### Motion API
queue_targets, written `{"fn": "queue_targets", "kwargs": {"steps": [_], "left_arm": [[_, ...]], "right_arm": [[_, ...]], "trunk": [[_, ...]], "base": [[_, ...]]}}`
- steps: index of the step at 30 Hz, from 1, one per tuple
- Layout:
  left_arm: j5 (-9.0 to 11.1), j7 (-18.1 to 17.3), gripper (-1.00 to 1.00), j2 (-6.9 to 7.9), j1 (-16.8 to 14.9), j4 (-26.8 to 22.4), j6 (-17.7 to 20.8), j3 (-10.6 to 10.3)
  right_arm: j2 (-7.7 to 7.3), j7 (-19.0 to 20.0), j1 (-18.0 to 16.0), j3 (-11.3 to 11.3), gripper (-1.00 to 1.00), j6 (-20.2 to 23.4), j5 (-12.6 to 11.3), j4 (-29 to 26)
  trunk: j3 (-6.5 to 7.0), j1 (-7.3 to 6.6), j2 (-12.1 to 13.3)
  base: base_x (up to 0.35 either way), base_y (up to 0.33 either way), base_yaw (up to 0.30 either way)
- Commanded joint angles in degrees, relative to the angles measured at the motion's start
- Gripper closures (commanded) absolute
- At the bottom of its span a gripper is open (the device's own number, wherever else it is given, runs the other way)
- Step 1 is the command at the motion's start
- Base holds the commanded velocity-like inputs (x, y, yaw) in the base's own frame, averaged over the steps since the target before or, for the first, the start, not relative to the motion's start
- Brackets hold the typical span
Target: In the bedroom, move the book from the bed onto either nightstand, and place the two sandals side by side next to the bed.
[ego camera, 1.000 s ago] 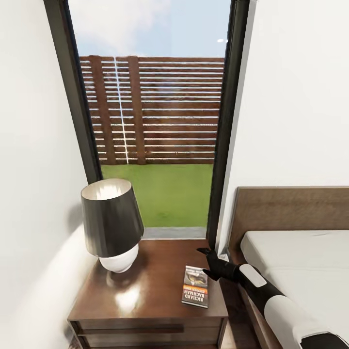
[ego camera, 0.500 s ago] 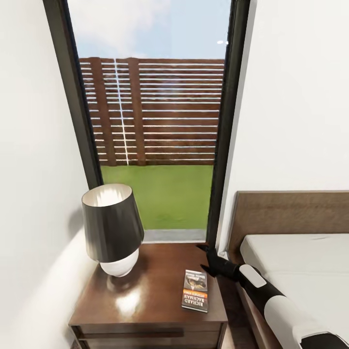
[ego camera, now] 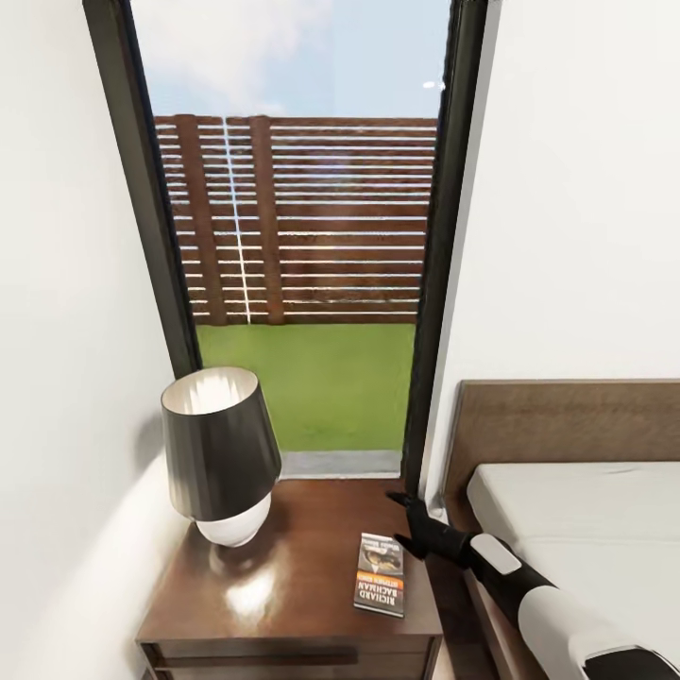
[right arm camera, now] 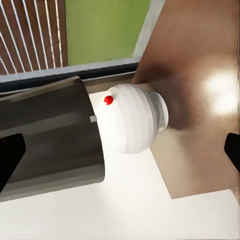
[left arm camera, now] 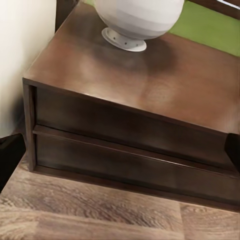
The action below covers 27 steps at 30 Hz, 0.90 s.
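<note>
My right gripper (ego camera: 404, 519) hangs just past the right edge of the nightstand (ego camera: 293, 586), its two dark fingers spread apart and holding nothing, with my white and black forearm running back over the gap beside the bed (ego camera: 576, 529). The book (ego camera: 381, 586) lies flat on the nightstand's glossy top near that right edge, just beside my fingers but apart from them, its orange band and white lettering facing up. Further back on the left of the top stands a table lamp (ego camera: 219, 453), dark shade over a round white base. My left gripper (left arm camera: 120, 150) looks at the nightstand's drawer front (left arm camera: 130, 150) from low over the wood-plank floor (left arm camera: 100, 215); its fingertips (left arm camera: 10, 155) sit at the far edges of the view, wide apart and empty. The drawer is shut, so I cannot tell what it holds. Behind the nightstand rises a tall dark-framed window (ego camera: 302, 236), with grass and a slatted wooden fence (ego camera: 293, 217) outside.
</note>
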Motion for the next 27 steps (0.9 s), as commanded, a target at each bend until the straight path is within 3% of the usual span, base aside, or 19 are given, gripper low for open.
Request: {"fn": "queue_targets", "kwargs": {"steps": [1, 11, 27], "left_arm": [[0.55, -0.57, -1.00, 0.01, -0.01, 0.00, 0.26, -0.04], [0.55, -0.57, -1.00, 0.08, -0.01, 0.01, 1.55, -0.13], [0.55, -0.57, -1.00, 0.11, -0.01, 0.07, 1.75, -0.27]], "right_arm": [[-0.09, 0.29, -0.04, 0.41, -1.00, 0.03, -0.18, 0.38], [-0.22, 0.43, -0.04, 0.65, -1.00, -0.09, 0.35, 3.25], [-0.32, 0.43, -0.04, 0.71, -1.00, -0.32, 4.06, 5.85]], "trunk": [[0.14, -0.23, 0.39], [1.93, -2.43, 4.40], [4.80, -5.94, 10.82]], "base": [[0.000, 0.000, 0.000], [0.000, 0.000, 0.000], [0.000, 0.000, 0.000]]}}
